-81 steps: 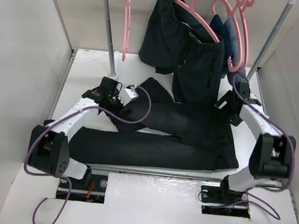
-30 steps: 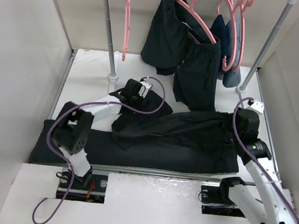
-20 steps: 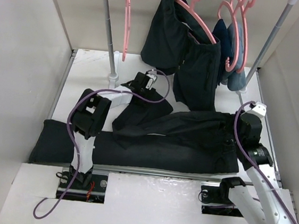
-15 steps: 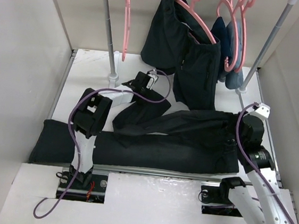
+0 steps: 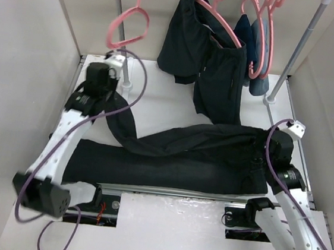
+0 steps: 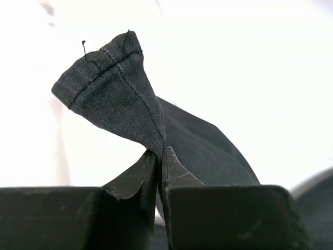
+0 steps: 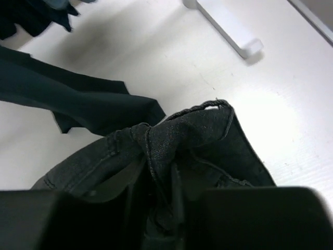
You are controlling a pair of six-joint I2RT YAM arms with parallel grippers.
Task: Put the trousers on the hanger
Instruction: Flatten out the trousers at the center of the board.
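The black trousers lie across the table, waist to the right. One leg rises at the left to my left gripper. In the left wrist view this gripper is shut on the stitched leg hem, held clear of the table. My right gripper sits at the waistband. In the right wrist view a bunched waistband fold stands between its fingers; dark on dark hides how tight they are. An empty pink hanger hangs on the rail just above the left gripper.
A shorter black garment hangs on a pink hanger mid-rail. Navy and pale-blue clothes hang on further pink hangers to its right. Rack posts stand at both sides, with a white rack foot. Grey walls enclose the table.
My left gripper shut on the leg end and swung up and a little left, pulling that leg out. The empty pink hanger has turned on the rail. The right arm has moved up and across.
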